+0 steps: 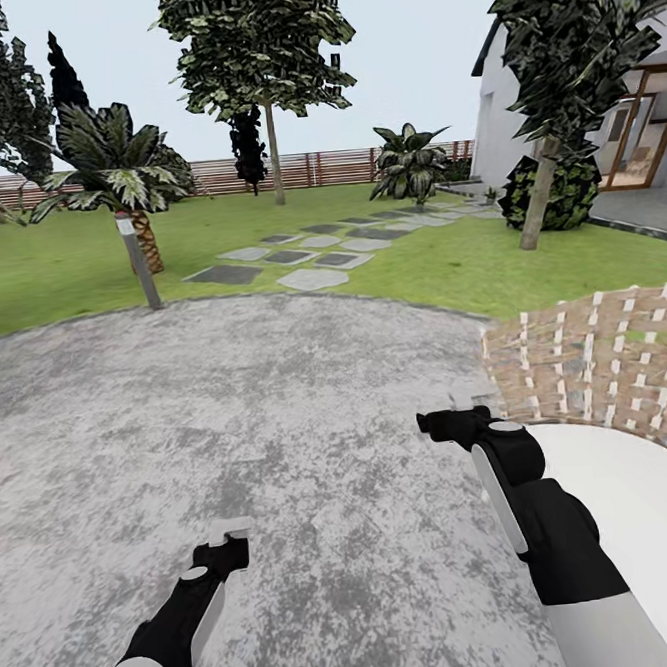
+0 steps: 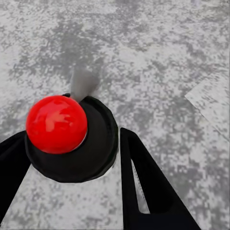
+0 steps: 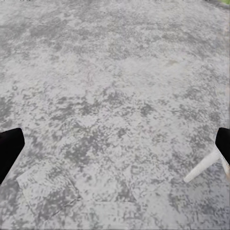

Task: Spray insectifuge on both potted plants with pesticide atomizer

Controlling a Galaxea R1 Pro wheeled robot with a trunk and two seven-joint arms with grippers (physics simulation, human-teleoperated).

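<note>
The garden lies ahead in the head view: green lawn [image 1: 57,265], pale stone slabs [image 1: 298,261] and a brown slatted fence [image 1: 330,166] at the back. The two potted plants are out of view. My left gripper [image 1: 228,544] hangs low over grey speckled ground [image 1: 278,398], holding the pesticide atomizer. In the left wrist view its black fingers [image 2: 143,182] grip it, with its red ball [image 2: 56,123] and black round base between them. My right gripper [image 1: 456,421] is open and holding nothing, its fingertips [image 3: 9,148] at the frame's edges over bare ground.
A palm-like plant [image 1: 110,170] and a thin post [image 1: 139,258] stand at the lawn's left edge. A tree [image 1: 271,128] and a broad-leaved plant [image 1: 410,162] are farther back. A round bush [image 1: 553,196], a leaning trunk and a house [image 1: 648,128] are at right. A woven [image 1: 607,362], wicker-like object stands beside the grey ground.
</note>
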